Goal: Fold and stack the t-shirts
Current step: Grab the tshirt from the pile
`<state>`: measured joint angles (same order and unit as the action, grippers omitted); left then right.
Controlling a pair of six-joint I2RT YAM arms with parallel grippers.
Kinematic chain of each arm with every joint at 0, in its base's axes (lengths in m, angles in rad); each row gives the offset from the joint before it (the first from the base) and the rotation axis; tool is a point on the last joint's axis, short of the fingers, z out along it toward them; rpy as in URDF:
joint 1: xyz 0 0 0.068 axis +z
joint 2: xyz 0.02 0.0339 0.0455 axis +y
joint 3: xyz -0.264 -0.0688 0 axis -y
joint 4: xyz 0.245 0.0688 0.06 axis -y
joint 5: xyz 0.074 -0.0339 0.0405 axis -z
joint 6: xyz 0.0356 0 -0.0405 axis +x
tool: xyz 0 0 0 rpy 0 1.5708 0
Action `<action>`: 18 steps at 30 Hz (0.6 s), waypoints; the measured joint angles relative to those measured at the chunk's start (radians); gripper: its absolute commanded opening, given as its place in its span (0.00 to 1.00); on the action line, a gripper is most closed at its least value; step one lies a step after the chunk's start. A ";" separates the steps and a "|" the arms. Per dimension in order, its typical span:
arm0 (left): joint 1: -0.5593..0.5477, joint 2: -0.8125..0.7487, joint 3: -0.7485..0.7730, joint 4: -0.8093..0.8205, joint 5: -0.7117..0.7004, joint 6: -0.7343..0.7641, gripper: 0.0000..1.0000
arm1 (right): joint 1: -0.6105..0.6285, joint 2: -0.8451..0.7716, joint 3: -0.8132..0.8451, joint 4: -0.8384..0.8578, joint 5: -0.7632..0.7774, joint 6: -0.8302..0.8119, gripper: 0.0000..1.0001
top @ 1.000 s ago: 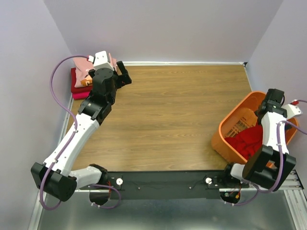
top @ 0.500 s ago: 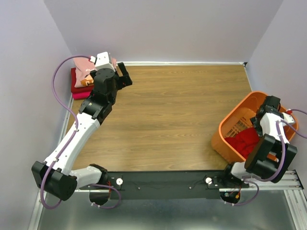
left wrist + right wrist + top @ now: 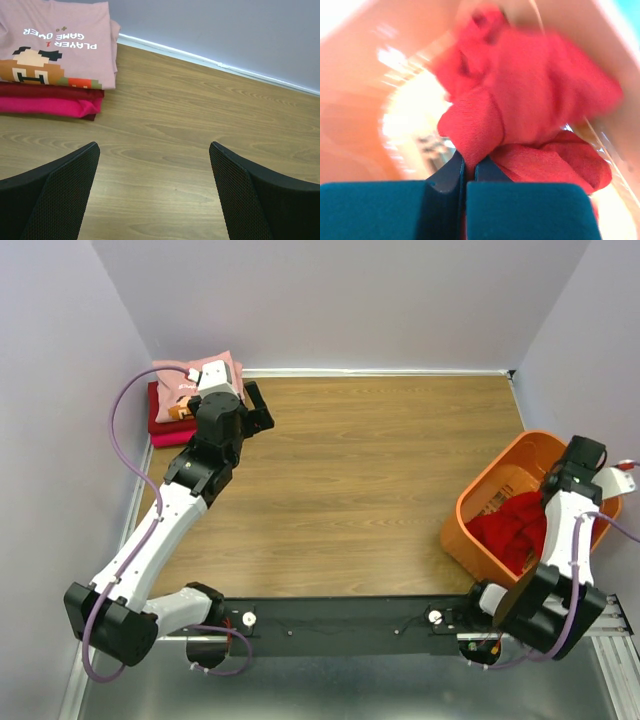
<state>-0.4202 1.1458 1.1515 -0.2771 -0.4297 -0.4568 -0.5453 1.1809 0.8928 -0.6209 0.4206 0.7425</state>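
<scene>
- Right gripper (image 3: 469, 167): jaws pinched together on a fold of the red tee (image 3: 530, 90). The wrist view is blurred, but cloth clearly bulges out above the closed tips.
- Change: half a second ago this arm was dipped lower into the basket (image 3: 462, 508). Now the wrist sits higher, and the red cloth peaks up toward it in the overhead view.
- Reading: the grasp is made and the lift-out is starting. Most of the tee is still inside the basket, at 4 o'clock on the table (image 3: 370, 470).
- Left gripper (image 3: 154, 150): jaws spread wide, holding nothing, bare wood beneath.
- Change: a second ago the left arm covered much of the stack (image 3: 165, 410). It has barely moved, and still covers part of the top tee.
- Stack is at 10 o'clock on the table, against the far wall: pink tee (image 3: 60, 45) on top, print side up, then dark red tee (image 3: 50, 91), then magenta tee (image 3: 45, 105). Edges are roughly aligned.
- Judgement: three tees look folded and stacked, and the red one is the one left. It needs to clear the basket rim and be laid flat mid-table.
- Risk: a single-fold pinch may drag on the rim or slip.
</scene>
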 measured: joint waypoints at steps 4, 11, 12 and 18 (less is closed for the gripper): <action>0.000 -0.002 -0.006 -0.002 0.000 0.000 0.98 | 0.000 -0.085 0.114 -0.005 -0.002 0.012 0.00; 0.002 -0.003 -0.006 -0.002 -0.006 0.002 0.98 | 0.000 -0.118 0.358 0.011 -0.105 0.132 0.00; 0.002 -0.003 -0.007 -0.001 -0.006 0.001 0.98 | 0.000 -0.117 0.386 0.035 -0.155 0.158 0.01; 0.002 -0.016 -0.035 0.000 -0.006 -0.002 0.98 | 0.019 -0.058 0.514 0.194 -0.415 0.247 0.00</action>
<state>-0.4179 1.1294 1.1164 -0.2775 -0.4362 -0.4591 -0.5266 1.1225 1.4071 -0.4267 0.0055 0.9894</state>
